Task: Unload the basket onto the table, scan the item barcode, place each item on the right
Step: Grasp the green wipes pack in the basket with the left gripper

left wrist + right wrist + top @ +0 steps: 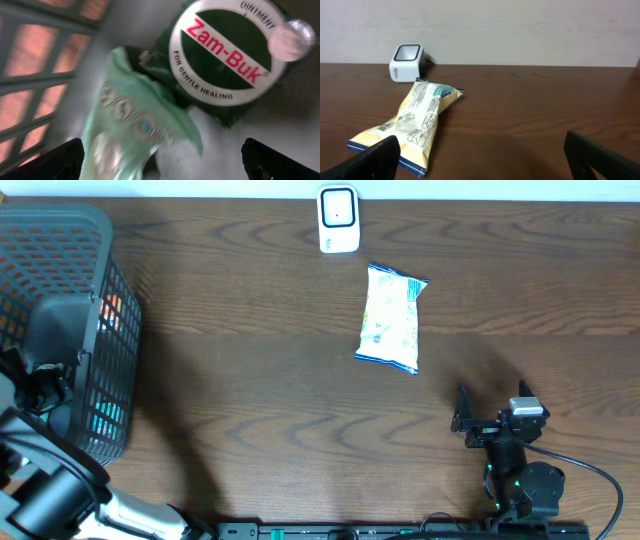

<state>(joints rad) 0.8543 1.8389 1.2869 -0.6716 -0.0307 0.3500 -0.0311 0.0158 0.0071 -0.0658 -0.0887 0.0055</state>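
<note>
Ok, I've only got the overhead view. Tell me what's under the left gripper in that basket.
Observer: A crumpled pale green packet, just below the open left gripper.
Operator: Say what's next to it.
Observer: A dark green Zam-Buk ointment pack; the packet overlaps its edge.
Operator: Now give me the right wrist camera.
Observer: The scanner has its window angled up toward that camera, beyond the snack bag.

Overhead down; right wrist facing scanner (406, 62)
</note>
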